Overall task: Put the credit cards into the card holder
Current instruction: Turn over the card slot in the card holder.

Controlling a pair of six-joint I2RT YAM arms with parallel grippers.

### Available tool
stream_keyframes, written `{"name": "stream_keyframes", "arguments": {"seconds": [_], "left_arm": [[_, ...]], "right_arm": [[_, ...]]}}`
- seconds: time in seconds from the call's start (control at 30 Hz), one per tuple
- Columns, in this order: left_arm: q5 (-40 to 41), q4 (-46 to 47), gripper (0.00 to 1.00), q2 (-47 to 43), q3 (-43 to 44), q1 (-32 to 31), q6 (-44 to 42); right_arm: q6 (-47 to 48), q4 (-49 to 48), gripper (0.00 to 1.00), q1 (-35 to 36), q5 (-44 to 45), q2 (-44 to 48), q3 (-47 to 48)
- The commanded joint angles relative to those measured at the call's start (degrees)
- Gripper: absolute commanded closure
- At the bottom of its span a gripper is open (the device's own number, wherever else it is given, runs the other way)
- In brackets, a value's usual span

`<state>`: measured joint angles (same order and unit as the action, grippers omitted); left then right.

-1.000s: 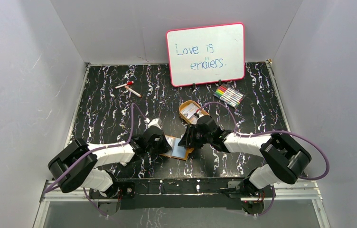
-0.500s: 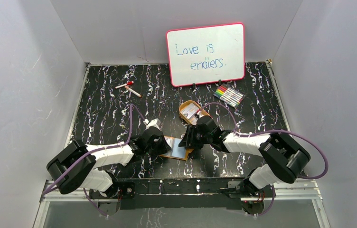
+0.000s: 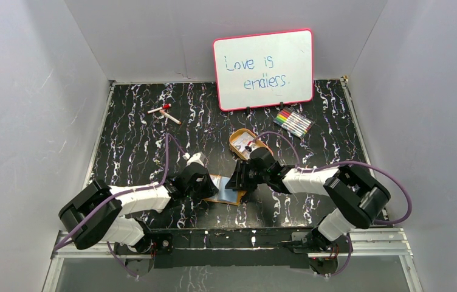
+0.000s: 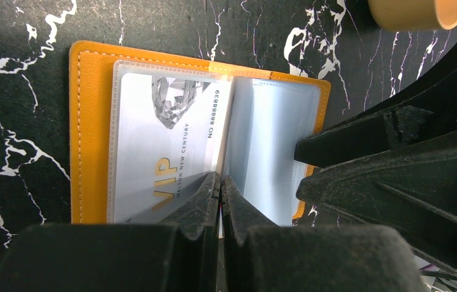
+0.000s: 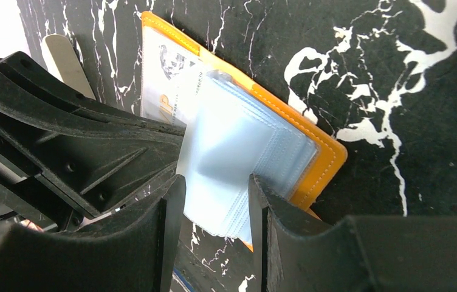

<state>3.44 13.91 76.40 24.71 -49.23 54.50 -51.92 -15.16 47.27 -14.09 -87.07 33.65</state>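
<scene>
Card holder (image 4: 86, 134) lies open and flat on the table (image 3: 141, 146), near edge, between the two arms. One VIP card (image 4: 165, 140) sits in the left clear pocket. The remaining cards (image 3: 245, 143) look to be in the tin tray (image 3: 233, 140) just behind the right arm, too small to count. Left gripper (image 4: 220, 188) has its jaws pressed together, tips down at the fold, probably pinning the holder; can't tell if a leaf is caught between them. Right gripper (image 5: 214, 201) has its jaws apart, straddling the fanned sleeves (image 5: 244, 146), with nothing visibly clamped. Handling guess: the cards are light, stiff, slick and thin, so they're hard to lift off a flat surface. Best to take one by a short edge or tip it up against the tray rim. The sleeves are floppy film and will buckle or close up, so one needs spreading before a card goes in square. The holder is light and will skate unless pinned. Main obstruction is crowding: both grippers sit over the same small spot, with the tray close behind. Whiteboard (image 3: 262, 69) and markers (image 3: 293, 122) are well clear at the back.
</scene>
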Motion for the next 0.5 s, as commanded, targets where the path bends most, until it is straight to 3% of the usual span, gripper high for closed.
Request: {"name": "stream_keyframes", "arguments": {"seconds": [0.0, 0.47], "left_arm": [[-0.6, -2.4, 1.0, -0.7, -1.1, 0.1, -0.3], [-0.3, -3.1, 1.0, -1.0, -0.9, 0.1, -0.6]], "right_arm": [[-0.7, -6.5, 0.49, 0.0, -3.0, -0.8, 1.6], [-1.9, -12.9, 0.49, 0.1, -5.3, -0.8, 0.7]]}}
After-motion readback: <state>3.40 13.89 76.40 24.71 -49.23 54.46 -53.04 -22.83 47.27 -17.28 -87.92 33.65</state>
